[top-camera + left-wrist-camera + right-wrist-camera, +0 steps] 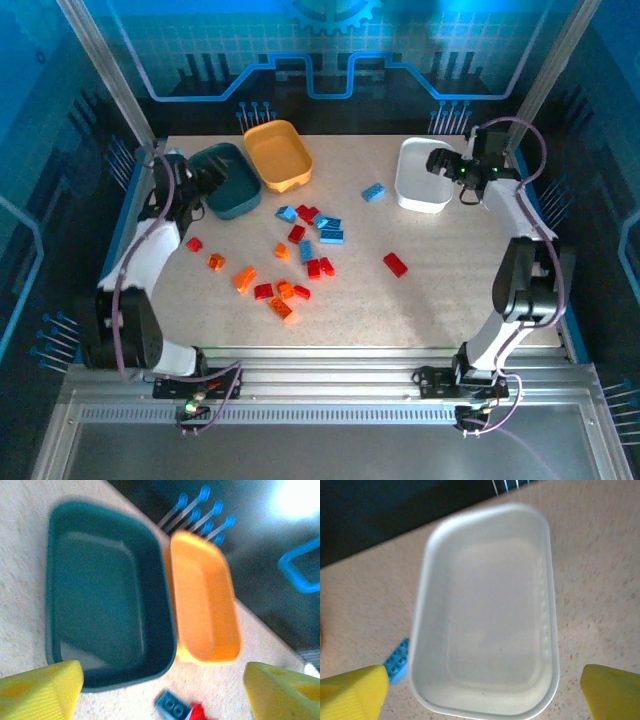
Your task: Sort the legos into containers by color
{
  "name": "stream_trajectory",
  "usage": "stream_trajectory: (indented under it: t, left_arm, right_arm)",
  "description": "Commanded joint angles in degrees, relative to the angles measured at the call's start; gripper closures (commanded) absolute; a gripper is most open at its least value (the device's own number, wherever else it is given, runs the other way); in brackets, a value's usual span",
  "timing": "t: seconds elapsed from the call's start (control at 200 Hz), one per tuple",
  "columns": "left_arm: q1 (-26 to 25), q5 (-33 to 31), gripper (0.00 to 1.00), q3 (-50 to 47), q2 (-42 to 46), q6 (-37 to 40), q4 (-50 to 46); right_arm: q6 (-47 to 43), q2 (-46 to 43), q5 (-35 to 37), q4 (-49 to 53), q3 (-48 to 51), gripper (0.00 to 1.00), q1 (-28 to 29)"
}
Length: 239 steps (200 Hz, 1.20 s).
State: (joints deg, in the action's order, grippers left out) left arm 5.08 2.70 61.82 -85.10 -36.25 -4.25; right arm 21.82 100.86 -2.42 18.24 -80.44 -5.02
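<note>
Three rounded-rectangle plastic tubs stand along the far part of the speckled beige counter [450, 300]. A dark teal plastic tub [232, 185] is at the left, with a yellow-orange plastic tub [278, 155] touching its right side. A white plastic tub [418, 182] stands well apart at the right. In the wrist views all three are empty.

The small studded plastic bricks all lie loose on the counter, none in a tub. There are roughly eighteen: five light blue, about eight red and about five orange. Some touch each other, so the red and orange counts are not certain. Most form a scatter in the middle, between the tubs and the arm bases. A lone light blue brick [373, 192] lies just left of the white tub. A lone red brick [395, 264] sits right of the scatter. One red brick [194, 244] and one orange brick [216, 261] lie off to the left.

The left arm rises from its base at the near-left corner and reaches forward. The left claw [205, 180] hangs over the teal tub's left edge. Its yellow fingers [40, 692] are spread wide, with nothing between them.

The right arm bends up at the elbow and reaches far forward. The right claw [447, 165] is above the white tub. Its yellow fingers [350, 692] are also wide apart and empty.
</note>
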Motion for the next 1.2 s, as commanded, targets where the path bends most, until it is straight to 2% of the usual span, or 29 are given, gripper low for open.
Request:
stream_trajectory:
  t: [0.0, 0.055, 0.14, 0.28, 0.375, 0.545, 0.79, 0.93, 1.191]
  left_arm:
    - [-0.5, 8.2, 0.18, 8.2, -5.8, -0.8, -6.2]
    - [-1.2, 8.8, 0.19, 12.0, -10.1, 0.4, -8.5]
    - [-3.2, 8.7, 0.19, 18.5, -16.6, 2.9, -12.7]
    - [-6.6, 4.5, 0.22, 30.2, -27.2, 6.3, -21.5]
    - [-7.5, -0.3, 0.27, 35.3, -32.0, 7.0, -25.2]
    - [-8.8, -6.7, 0.26, 38.0, -34.5, 7.8, -26.9]
    - [-9.1, -7.5, 0.26, 43.5, -38.7, 9.1, -30.3]
    - [-9.1, -8.5, 0.26, 45.5, -40.1, 9.5, -31.3]
    - [-9.2, -8.9, 0.26, 53.0, -45.4, 11.2, -35.3]
  right_arm:
    - [4.6, 3.3, -6.1, 1.6, -3.0, 0.0, -2.7]
    - [6.1, 5.9, -9.5, 0.7, -4.0, 0.0, -4.4]
    - [4.8, 10.0, -7.0, 4.2, -7.8, 0.03, -4.2]
    - [2.0, 15.2, -4.0, 9.2, -13.4, 0.16, -3.0]
    - [1.1, 17.5, -2.6, 11.0, -14.9, 0.17, -2.9]
    - [-0.7, 19.9, -1.9, 11.8, -15.0, 0.19, -3.1]
    - [-1.4, 24.0, -4.5, 12.8, -17.9, 0.26, -3.2]
    - [-1.6, 24.8, -5.3, 13.0, -18.4, 0.34, -3.1]
    - [-2.2, 24.9, -4.4, 12.9, -18.0, 0.42, -2.6]
